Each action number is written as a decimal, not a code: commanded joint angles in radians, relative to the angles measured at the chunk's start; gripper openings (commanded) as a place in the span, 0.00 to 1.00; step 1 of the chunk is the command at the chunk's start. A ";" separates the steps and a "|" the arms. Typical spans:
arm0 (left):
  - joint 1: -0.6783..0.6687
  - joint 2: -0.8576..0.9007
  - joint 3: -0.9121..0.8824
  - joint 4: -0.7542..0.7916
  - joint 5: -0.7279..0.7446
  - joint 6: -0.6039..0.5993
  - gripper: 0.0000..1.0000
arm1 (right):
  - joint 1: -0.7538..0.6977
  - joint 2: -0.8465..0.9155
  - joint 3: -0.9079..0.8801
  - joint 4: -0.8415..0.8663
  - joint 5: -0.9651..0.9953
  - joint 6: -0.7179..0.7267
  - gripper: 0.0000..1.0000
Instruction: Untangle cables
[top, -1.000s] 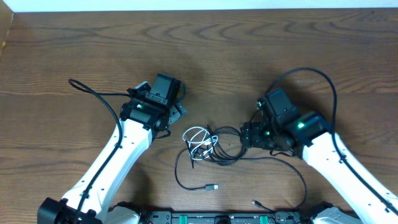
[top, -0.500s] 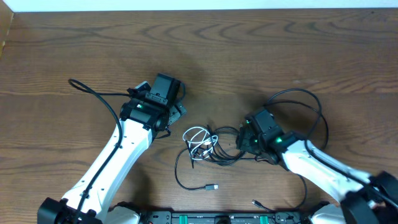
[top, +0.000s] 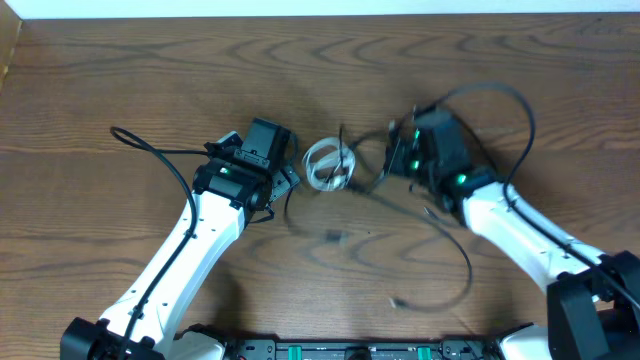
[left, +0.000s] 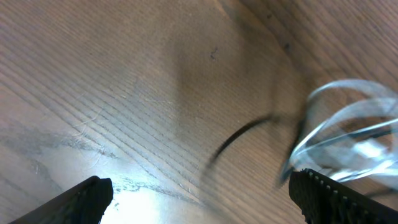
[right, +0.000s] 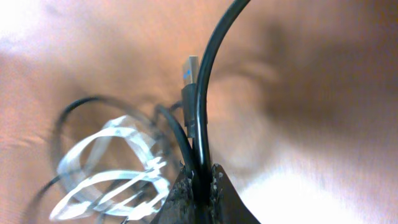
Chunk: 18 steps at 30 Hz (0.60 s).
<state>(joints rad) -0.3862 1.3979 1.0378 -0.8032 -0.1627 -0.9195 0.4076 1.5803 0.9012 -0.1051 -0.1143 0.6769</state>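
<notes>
Right fingers are pressed together, pinching a black cable just beside a plug end. Left fingers are spread wide and hold nothing, over bare table. White cable is coiled near table centre, between the two arm heads, tangled with black loops; it is blurred in both wrist views. A black strand curves from beside the right fingers toward the near edge, ending in a small plug. A blurred plug lies below the white coil; cannot tell which cable it belongs to.
</notes>
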 joint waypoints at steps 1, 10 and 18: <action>0.004 -0.012 0.000 -0.004 -0.006 0.001 0.96 | -0.015 -0.005 0.083 -0.058 0.004 -0.110 0.01; 0.004 -0.012 0.000 -0.004 0.003 0.000 0.96 | 0.012 0.000 0.066 -0.337 0.068 -0.100 0.15; 0.003 -0.012 0.000 0.032 0.209 -0.079 1.00 | 0.021 0.000 0.064 -0.493 0.071 -0.087 0.99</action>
<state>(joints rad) -0.3862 1.3979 1.0378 -0.7872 -0.0753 -0.9379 0.4240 1.5791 0.9707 -0.5732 -0.0620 0.5869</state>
